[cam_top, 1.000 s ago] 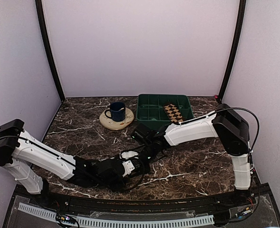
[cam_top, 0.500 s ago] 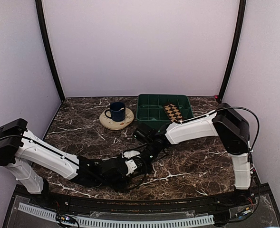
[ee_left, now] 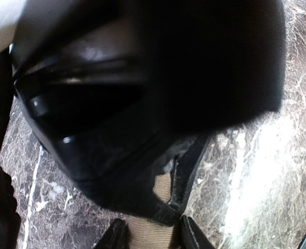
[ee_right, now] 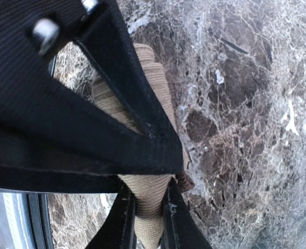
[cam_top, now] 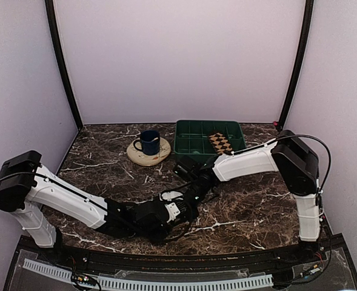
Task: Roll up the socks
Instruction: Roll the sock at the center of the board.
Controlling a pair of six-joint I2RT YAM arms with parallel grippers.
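The tan sock (ee_right: 148,199) is pinched between my right gripper's (ee_right: 148,220) fingers and runs up under a black finger of the other gripper. In the left wrist view the same tan sock (ee_left: 151,228) fills the gap between my left gripper's (ee_left: 151,237) fingers, and the right gripper's black body hides the rest of it. From above, my left gripper (cam_top: 179,207) and right gripper (cam_top: 193,189) meet over the middle of the table and cover that sock. The argyle sock (cam_top: 220,143) lies flat in the green tray (cam_top: 193,145).
A blue mug (cam_top: 148,142) stands on a round wooden coaster (cam_top: 140,159) to the left of the tray at the back. Pale walls and dark corner posts close in the marble table (cam_top: 257,206).
Both grippers have shifted a little right together, keeping their hold on the tan sock. The left arm has stretched further across the table.
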